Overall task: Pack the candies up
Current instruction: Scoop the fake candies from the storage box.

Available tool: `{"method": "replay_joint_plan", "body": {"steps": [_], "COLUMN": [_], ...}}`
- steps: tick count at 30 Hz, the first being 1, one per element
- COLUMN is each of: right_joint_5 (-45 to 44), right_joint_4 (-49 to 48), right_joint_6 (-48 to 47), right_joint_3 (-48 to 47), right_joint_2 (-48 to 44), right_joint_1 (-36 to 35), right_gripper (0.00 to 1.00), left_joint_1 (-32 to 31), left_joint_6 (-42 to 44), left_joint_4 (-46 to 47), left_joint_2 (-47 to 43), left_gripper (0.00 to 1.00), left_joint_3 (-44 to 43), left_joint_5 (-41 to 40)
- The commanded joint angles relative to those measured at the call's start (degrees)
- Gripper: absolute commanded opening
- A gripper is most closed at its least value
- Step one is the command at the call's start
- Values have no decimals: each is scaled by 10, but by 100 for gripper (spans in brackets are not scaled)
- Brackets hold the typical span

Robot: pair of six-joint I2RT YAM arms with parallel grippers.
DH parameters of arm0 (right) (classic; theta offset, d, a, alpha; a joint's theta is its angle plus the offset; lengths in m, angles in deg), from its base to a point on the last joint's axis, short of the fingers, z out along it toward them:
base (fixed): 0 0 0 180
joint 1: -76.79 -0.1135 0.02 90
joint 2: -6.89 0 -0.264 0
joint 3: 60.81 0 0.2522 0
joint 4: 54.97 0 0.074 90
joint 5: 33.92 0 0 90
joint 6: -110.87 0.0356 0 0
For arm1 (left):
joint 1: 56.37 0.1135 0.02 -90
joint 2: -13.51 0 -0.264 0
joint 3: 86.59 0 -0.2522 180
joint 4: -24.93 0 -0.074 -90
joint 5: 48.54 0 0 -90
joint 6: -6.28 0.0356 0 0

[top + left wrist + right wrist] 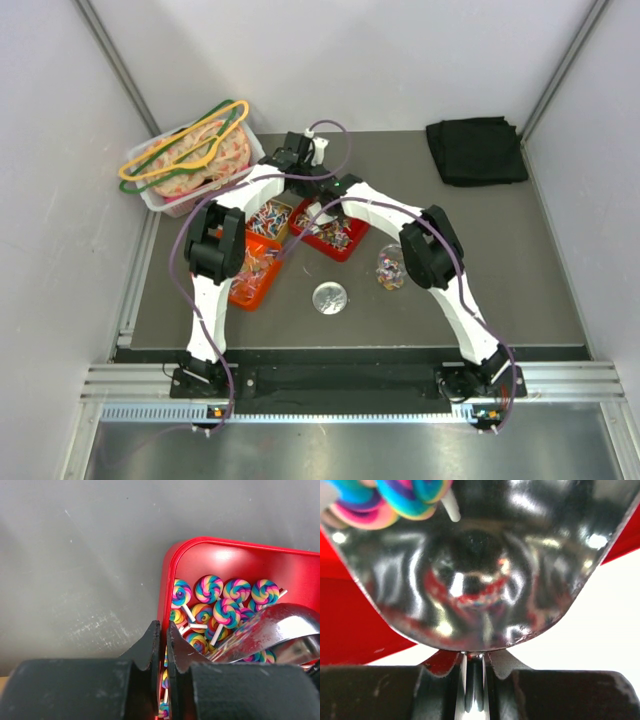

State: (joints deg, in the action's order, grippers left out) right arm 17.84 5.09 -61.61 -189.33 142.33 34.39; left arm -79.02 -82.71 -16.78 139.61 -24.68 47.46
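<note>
The left tool [162, 645] is clamped on the rim of the red tray [250, 560]. The right tool [474, 680] is closed on a metal scoop [480, 570], set among the candies [220, 605] just ahead. Some are seen in the jar [390, 268] behind the right tool. Most are judged unpacked.

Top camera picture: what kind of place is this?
Probably a robot test lab: a left arm and right arm bolted to a metal rail, plain white walls around the grey table, and a red tray of candies.
</note>
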Motion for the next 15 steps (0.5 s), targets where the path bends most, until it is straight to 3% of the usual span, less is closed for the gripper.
{"method": "replay_joint_plan", "body": {"steps": [1, 8, 15], "right_joint_5": [120, 159, 178], "right_joint_4": [109, 157, 134], "right_joint_6": [47, 88, 117], "right_joint_3": [-66, -82, -23], "right_joint_2": [40, 27, -17], "right_joint_1": [-46, -34, -18], "right_gripper": [0, 0, 0], "left_joint_1": [-16, -17, -17], "left_joint_6": [-50, -51, -47], "left_joint_4": [118, 119, 119], "left_joint_2": [-61, -67, -67], "left_gripper": [0, 0, 0], "left_joint_3": [-17, -12, -14], "left_joint_5": [41, 41, 38]}}
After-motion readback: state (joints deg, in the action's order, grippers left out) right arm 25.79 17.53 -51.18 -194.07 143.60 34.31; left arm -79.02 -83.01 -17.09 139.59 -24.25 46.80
